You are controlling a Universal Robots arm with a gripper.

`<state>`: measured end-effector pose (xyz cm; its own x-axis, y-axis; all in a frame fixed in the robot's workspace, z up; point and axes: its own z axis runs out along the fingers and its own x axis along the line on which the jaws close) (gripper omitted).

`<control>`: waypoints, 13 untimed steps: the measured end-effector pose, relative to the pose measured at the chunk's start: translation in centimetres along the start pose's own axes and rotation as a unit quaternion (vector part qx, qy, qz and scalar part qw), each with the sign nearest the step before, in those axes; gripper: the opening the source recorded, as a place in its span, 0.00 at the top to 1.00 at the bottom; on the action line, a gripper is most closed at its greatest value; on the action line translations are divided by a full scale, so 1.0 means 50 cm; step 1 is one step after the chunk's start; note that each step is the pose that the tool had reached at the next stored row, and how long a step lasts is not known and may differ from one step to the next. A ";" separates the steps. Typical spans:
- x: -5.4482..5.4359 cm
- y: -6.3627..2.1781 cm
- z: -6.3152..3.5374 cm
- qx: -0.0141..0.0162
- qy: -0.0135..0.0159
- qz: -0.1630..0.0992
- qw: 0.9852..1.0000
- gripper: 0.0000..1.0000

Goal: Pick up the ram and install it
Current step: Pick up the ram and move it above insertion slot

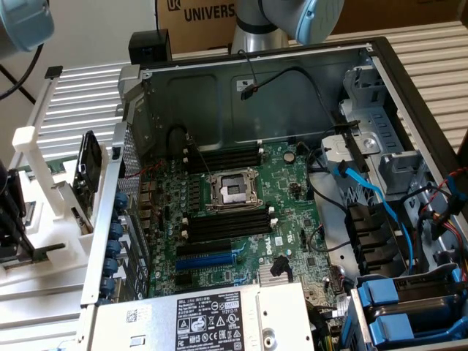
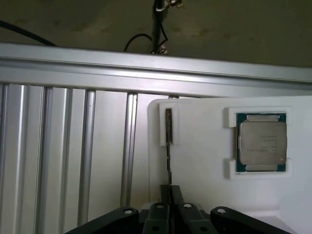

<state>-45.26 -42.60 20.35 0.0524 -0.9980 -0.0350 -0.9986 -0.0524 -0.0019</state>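
Observation:
The ram (image 2: 168, 141) shows edge-on in the wrist view as a thin dark strip standing in a slot of the white holder (image 2: 204, 161). My gripper (image 2: 169, 195) sits over its near end, the two fingers pressed close on either side of the strip, shut on it. In the exterior view the gripper (image 1: 10, 219) is at the far left, over the white holder (image 1: 51, 241), outside the computer case. The motherboard (image 1: 241, 212) lies in the open case, with long black slots (image 1: 227, 228) with white end clips beside the empty processor socket (image 1: 232, 190).
A square silver processor chip (image 2: 261, 142) rests in its own pocket of the white holder. A black part (image 1: 86, 175) stands in the holder next to the case wall (image 1: 110, 219). Blue and black cables (image 1: 380, 205) and drive bays fill the case on the exterior view's right.

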 end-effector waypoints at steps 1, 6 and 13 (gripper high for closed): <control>0.000 0.000 -0.008 0.000 0.000 0.000 1.000 0.87; -0.002 0.001 -0.050 0.000 0.001 0.000 1.000 0.87; -0.005 0.003 -0.107 0.000 0.005 0.000 1.000 0.87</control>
<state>-45.42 -42.53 25.69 0.0526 -0.9983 -0.0258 -0.9986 -0.0525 -0.0014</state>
